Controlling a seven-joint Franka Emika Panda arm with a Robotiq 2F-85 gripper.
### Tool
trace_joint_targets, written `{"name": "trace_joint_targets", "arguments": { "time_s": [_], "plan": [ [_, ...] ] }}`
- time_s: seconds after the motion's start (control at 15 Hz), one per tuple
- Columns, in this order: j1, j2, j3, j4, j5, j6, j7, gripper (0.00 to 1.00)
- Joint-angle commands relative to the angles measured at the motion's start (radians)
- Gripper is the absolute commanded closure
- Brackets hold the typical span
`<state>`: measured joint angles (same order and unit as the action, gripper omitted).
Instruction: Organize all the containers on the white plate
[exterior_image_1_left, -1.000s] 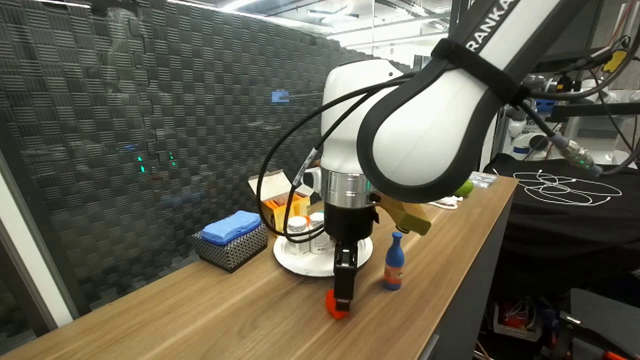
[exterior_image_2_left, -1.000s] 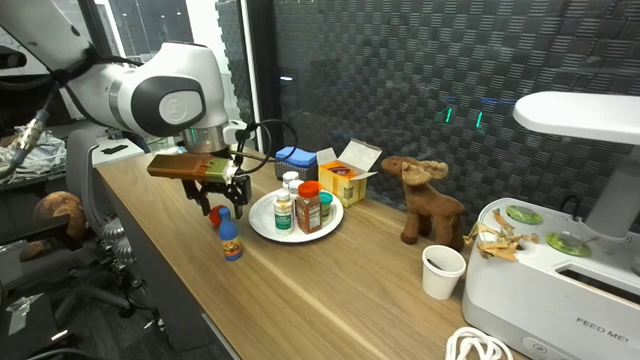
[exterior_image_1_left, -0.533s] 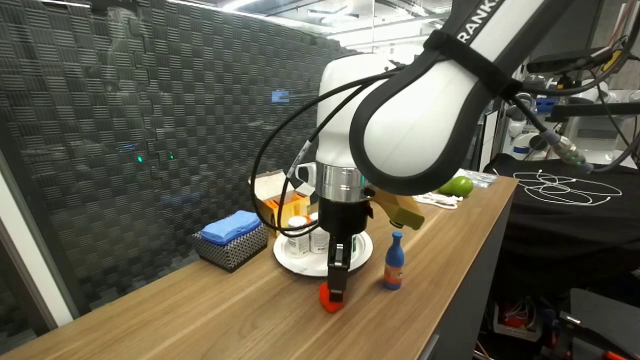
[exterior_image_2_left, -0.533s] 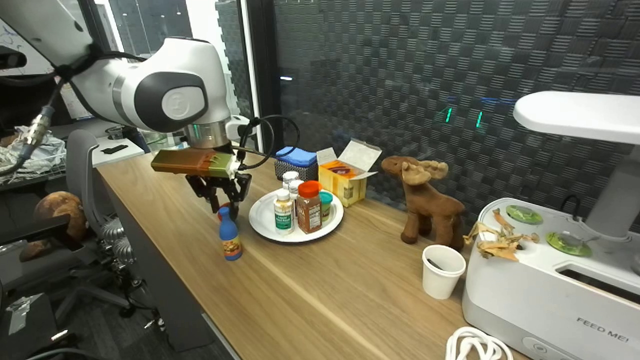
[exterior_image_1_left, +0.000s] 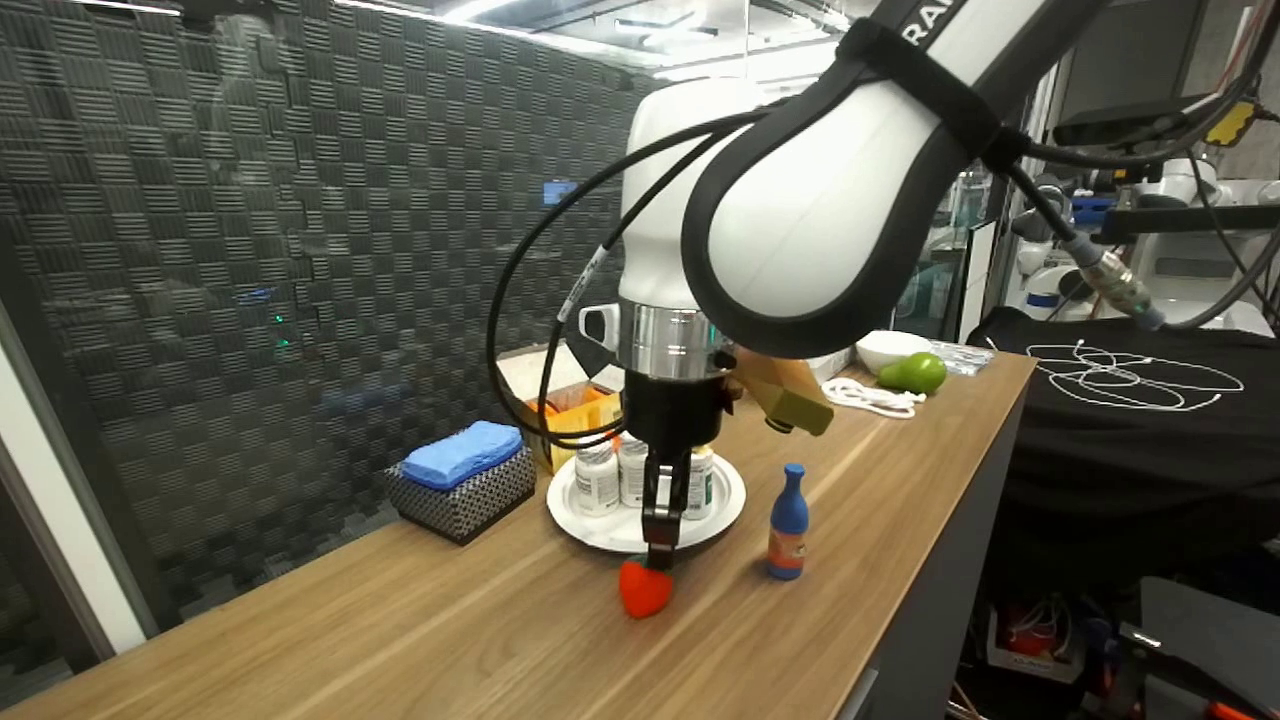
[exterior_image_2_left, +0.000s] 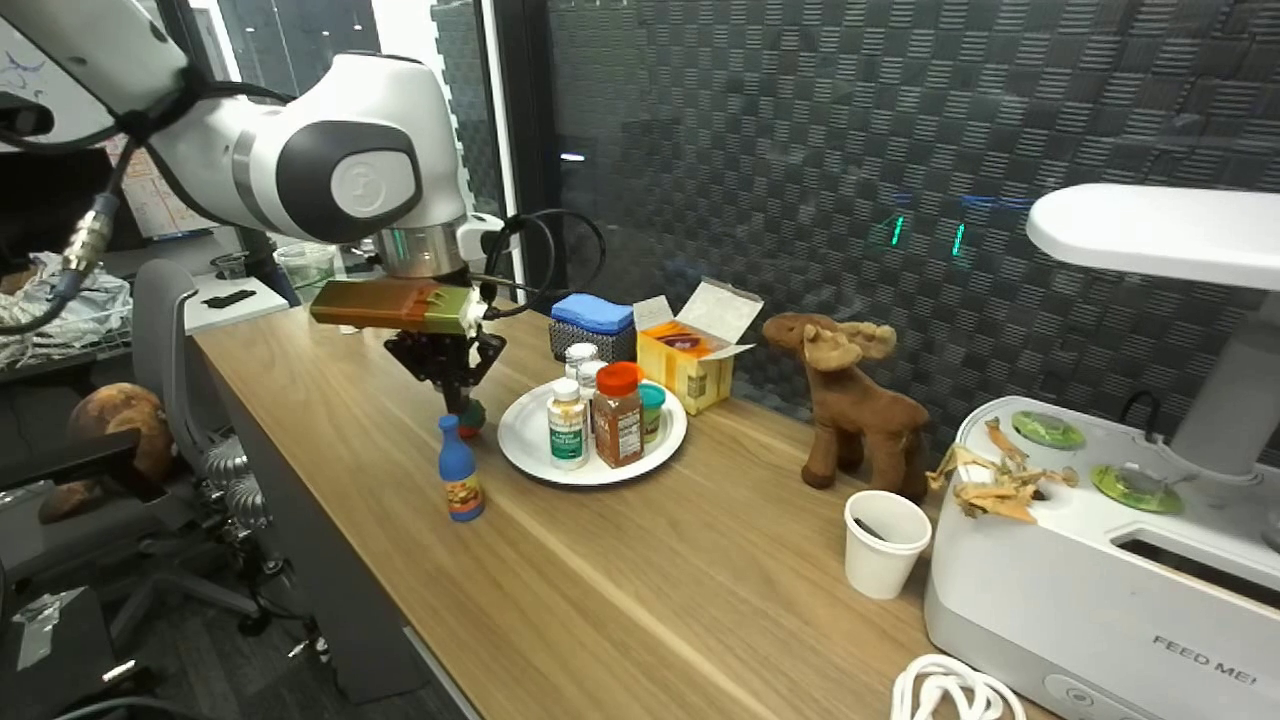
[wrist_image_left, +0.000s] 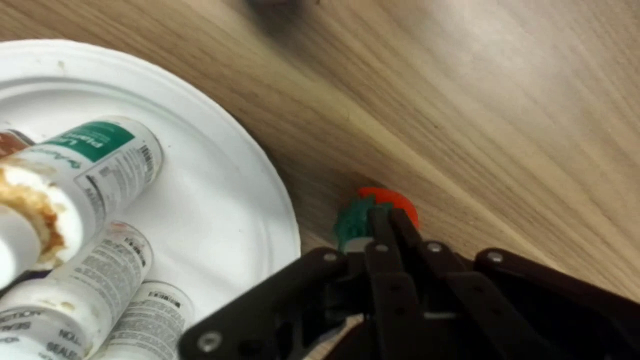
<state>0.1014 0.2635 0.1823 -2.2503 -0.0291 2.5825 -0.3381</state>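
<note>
While the gripper (wrist_image_left: 390, 215) is nearly closed, the white plate (wrist_image_left: 210, 210) lies near; containers (exterior_image_2_left: 567, 437) stand on it.

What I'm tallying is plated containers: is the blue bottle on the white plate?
No, the blue bottle stands on the wooden counter, apart from the white plate.

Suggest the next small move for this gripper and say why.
Probably a slight lift: the gripper is nearly shut right at the strawberry, and the views leave unclear whether it pinches any of it. Rising should settle that. The strawberry, off the white plate, seems no container, so it likely needn't go there.
</note>
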Motion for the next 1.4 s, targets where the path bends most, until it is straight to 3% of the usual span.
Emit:
{"name": "trace_joint_targets", "arguments": {
  "time_s": [0.0, 0.07, 0.2, 0.67, 1.33],
  "plan": [
    [-0.006, -0.004, 0.013, 0.022, 0.019, -0.062, -0.017, 0.71],
    [-0.004, -0.002, 0.013, 0.024, 0.017, -0.067, -0.016, 0.70],
    [0.000, 0.011, 0.012, 0.031, 0.009, -0.071, -0.015, 0.57],
    [0.028, 0.035, 0.011, 0.060, -0.043, -0.065, -0.011, 0.03],
    [0.014, 0.116, 0.018, 0.111, -0.034, -0.076, -0.034, 0.00]
  ]
}}
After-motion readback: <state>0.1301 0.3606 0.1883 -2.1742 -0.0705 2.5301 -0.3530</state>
